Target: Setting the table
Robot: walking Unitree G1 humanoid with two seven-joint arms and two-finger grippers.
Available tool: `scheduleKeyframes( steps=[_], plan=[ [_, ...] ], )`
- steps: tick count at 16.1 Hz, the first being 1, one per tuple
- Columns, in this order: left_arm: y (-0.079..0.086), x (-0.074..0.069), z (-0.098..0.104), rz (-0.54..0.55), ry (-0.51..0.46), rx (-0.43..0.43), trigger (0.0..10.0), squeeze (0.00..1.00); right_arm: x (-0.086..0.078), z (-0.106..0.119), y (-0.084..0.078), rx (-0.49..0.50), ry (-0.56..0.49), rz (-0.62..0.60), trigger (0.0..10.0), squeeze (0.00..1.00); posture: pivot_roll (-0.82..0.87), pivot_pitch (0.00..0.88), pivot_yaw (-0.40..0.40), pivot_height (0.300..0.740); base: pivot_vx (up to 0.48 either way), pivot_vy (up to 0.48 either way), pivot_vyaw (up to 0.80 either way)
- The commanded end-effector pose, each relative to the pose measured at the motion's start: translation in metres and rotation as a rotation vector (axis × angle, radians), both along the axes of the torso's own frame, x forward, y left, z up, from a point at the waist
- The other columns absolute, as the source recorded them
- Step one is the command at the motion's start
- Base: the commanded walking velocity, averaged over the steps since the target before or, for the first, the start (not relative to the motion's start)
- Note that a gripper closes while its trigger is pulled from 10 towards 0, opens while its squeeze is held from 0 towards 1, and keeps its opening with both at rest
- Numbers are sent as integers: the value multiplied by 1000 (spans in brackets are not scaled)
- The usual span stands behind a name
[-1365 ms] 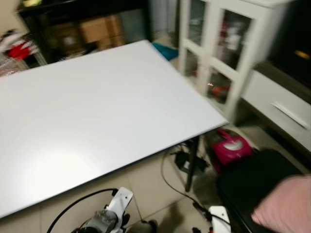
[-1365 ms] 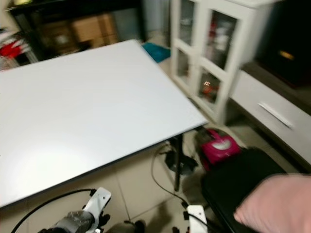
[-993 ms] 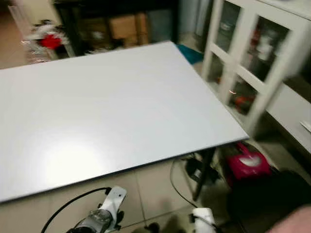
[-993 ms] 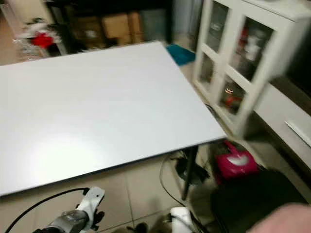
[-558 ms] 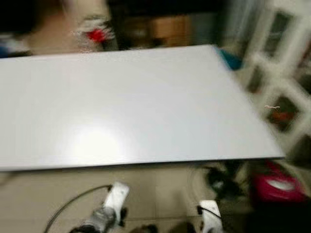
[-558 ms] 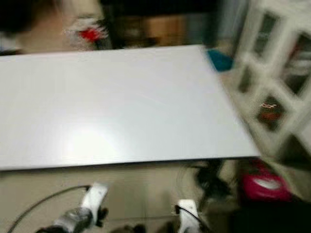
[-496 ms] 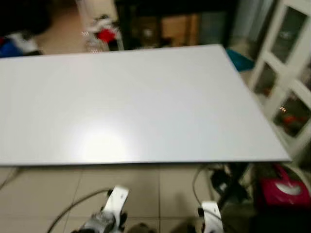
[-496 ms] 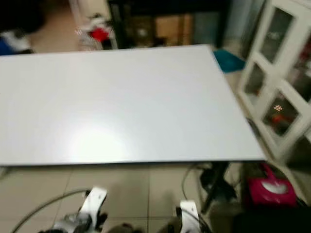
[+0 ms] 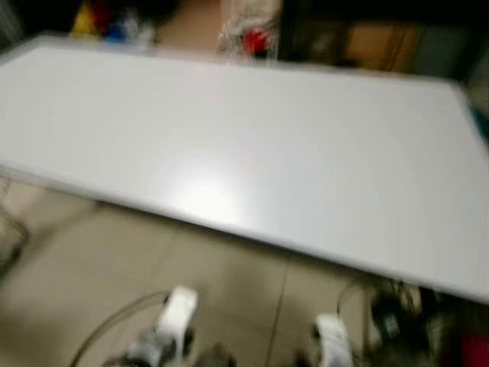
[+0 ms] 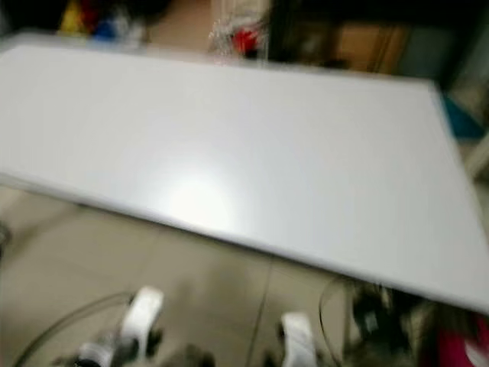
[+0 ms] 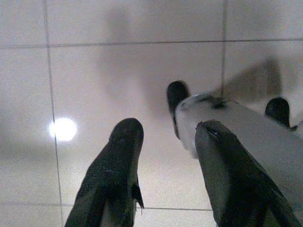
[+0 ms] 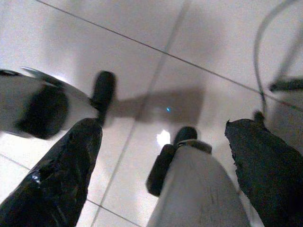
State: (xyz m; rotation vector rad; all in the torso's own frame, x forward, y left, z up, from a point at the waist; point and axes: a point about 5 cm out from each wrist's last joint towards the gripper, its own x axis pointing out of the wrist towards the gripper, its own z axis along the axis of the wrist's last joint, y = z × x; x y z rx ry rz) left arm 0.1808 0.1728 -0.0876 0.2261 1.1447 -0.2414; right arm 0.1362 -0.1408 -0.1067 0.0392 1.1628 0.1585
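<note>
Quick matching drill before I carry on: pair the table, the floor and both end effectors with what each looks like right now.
Things:
1. table
2. floor
3. left end effector
4. right end effector

States:
A. beige tiles with thin joints
B. black fingers spread wide, hanging above the tiles
C. bare white top with a glare spot
D. black fingers a small gap apart, pointing down at the tiles

Pairs: 1-C, 2-A, 3-D, 4-B
</note>
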Motion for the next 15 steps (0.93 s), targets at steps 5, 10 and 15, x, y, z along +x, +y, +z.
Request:
scheduleKeyframes(
  steps=[5,10,15],
  plan=[
    [-2,-1,0,9,0,-6,10000,0,3,2,-20,-14,-15,23,10000,0,155,0,49,727,0,0,800],
    [3,-2,-1,38,-12,-5,10000,0,20,9,-25,-4,-64,94,10000,0,183,0,33,727,0,0,800],
    [13,-7,-2,74,-20,7,10000,0,37,17,-27,-81,-96,330,10000,0,218,0,11,727,0,0,800]
  ],
)
